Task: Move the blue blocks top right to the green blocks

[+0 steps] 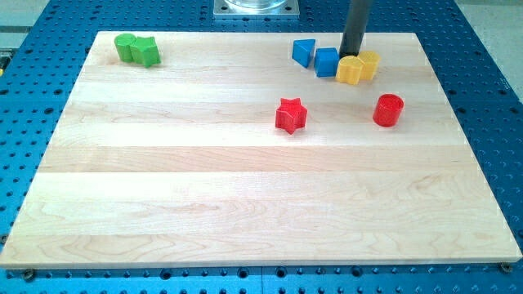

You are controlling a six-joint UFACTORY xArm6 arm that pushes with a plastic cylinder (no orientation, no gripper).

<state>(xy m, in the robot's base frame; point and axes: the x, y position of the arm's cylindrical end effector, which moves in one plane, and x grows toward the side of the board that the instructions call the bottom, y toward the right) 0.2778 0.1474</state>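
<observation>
Two blue blocks sit near the view's top right: a wedge-like blue block (304, 52) and a blue cube (327, 62) just right of it, touching or nearly so. Two green blocks (136, 50) sit pressed together at the view's top left corner of the board. My tip (351, 54) comes down just behind and to the right of the blue cube, close behind the yellow blocks (358, 68), which touch the cube's right side.
A red star (290, 115) lies below the blue blocks near the board's middle. A red cylinder (388, 109) stands to its right. The wooden board (245, 204) rests on a blue perforated table.
</observation>
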